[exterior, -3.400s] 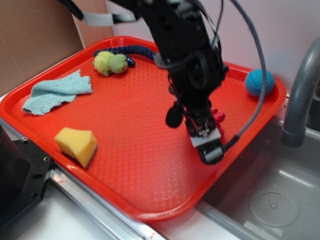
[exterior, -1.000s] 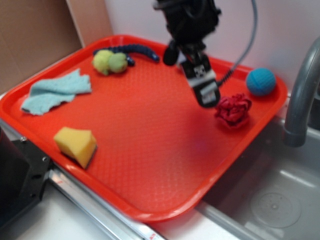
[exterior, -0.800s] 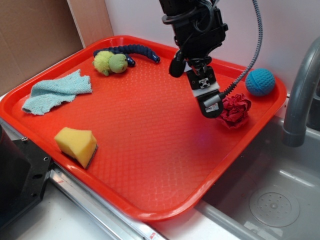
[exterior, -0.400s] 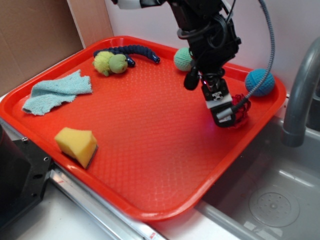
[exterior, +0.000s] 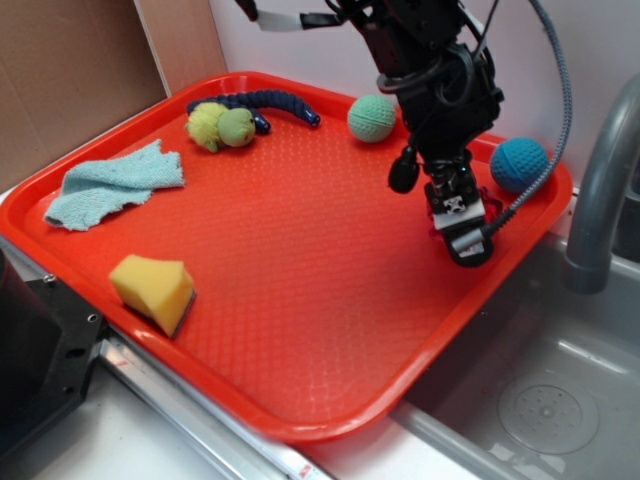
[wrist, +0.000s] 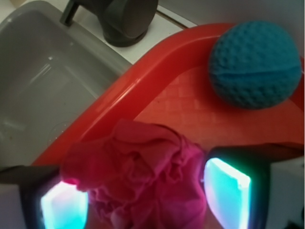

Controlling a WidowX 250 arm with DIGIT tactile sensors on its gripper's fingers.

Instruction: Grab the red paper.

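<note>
The red paper is a dark red wrinkled wad near the right rim of the orange-red tray. In the wrist view it lies between my two lit pads, the left pad touching its edge and the right pad just beside it. My gripper is open around the wad. In the exterior view the gripper points down at the tray's right side and hides almost all of the paper.
A blue knitted ball sits just behind the gripper, and it also shows in the wrist view. A green ball, a rope toy, a cloth and a yellow sponge lie on the tray. A sink and faucet stand on the right.
The gripper has moved right and down across the tray onto the red paper, which now lies between its fingers. The green ball has come into view behind the arm.
</note>
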